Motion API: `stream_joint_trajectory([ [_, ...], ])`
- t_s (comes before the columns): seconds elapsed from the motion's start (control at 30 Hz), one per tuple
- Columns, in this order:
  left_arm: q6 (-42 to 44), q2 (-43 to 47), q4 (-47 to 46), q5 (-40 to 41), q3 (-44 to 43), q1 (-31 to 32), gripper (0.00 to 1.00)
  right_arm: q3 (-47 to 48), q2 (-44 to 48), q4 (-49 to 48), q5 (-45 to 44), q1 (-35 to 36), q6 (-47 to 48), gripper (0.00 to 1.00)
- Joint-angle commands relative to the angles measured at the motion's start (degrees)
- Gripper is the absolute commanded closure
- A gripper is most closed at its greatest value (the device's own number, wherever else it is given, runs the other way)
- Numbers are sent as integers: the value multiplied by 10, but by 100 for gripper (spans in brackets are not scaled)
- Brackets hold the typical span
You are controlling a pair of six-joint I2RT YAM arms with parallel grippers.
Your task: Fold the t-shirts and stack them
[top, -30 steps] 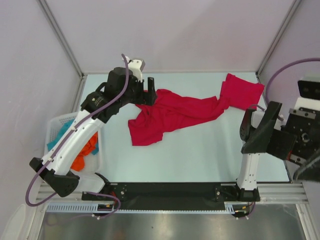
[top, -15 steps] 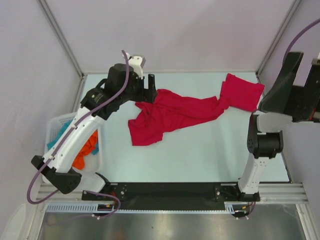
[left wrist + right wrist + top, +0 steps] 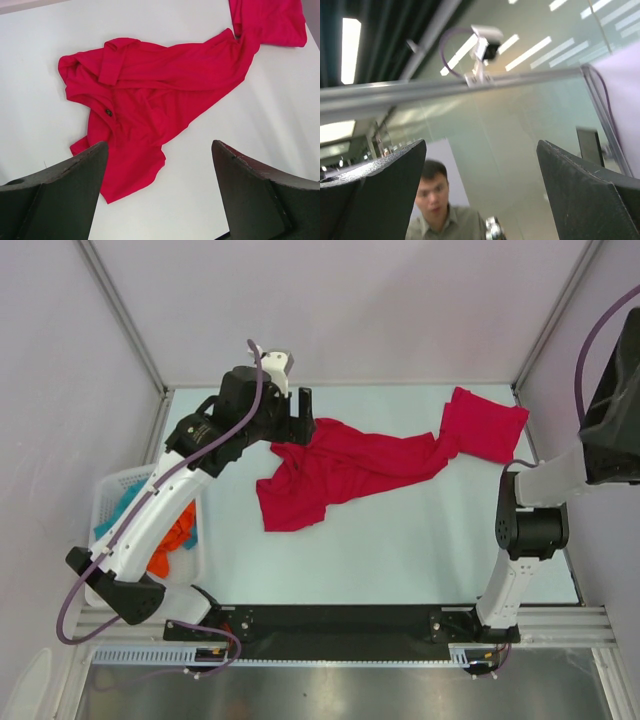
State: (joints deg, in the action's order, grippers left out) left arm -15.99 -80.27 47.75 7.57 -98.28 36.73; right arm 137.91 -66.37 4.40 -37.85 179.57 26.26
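Nothing folded yet — left gripper (image 3: 158, 150) hangs released by the crumpled t-shirt (image 3: 340, 468), upper-left end; right gripper (image 3: 480, 150) spread, empty — next, probably pinch a hem

Soft matt cloth t-shirts (image 3: 345, 468), smooth table (image 3: 400, 550)

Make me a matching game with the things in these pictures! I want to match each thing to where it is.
Things:
1. red t-shirts
2. white basket
3. left pincer
4. right pincer

Places:
A. open, aimed upward, away from the table
B. lying crumpled on the table
C. left of the table, with orange cloth and teal cloth inside
D. open, over the table, looking at the red cloth

Pairs: 1-B, 2-C, 3-D, 4-A
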Motion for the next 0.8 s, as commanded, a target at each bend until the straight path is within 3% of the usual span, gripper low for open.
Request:
stream_joint_trajectory([
  [0.0, 0, 5, -12, 12, -18, 4, 10, 10, -33, -120, 167, 22, 121, 0],
  [0.1, -1, 3, -13, 10, -25, 4, 10, 37, -60, -148, 246, 22, 194, 0],
  [0.2, -4, 5, -14, 7, -31, 4, 10, -109, -16, -367, 361, 22, 255, 0],
  [0.23, -5, 6, -13, 6, -31, 4, 10, -118, -15, -446, 380, 22, 299, 0],
  [0.3, -6, 12, -15, 7, -31, 4, 10, -86, -34, -466, 416, 22, 303, 0],
  [0.33, -5, 13, -16, 7, -33, 4, 10, -10, -47, -455, 416, 22, 262, 0],
  [0.4, -4, 15, -16, 6, -38, 4, 10, 77, -75, -401, 422, 22, 218, 0],
  [0.43, -4, 16, -15, 5, -40, 4, 10, 109, -74, -370, 439, 22, 243, 0],
  [0.53, -3, 16, -15, 2, -50, 4, 10, 66, -47, -452, 512, 23, 284, 0],
  [0.63, -4, 17, -13, -7, -61, 4, 10, 112, -57, -461, 564, 23, 283, 0],
  [0.73, -8, 18, -7, -12, -71, 4, 10, 79, -34, -492, 631, 22, 414, 0],
  [0.77, -8, 22, -4, -12, -73, 4, 10, 73, -32, -485, 641, 22, 523, 0],
])
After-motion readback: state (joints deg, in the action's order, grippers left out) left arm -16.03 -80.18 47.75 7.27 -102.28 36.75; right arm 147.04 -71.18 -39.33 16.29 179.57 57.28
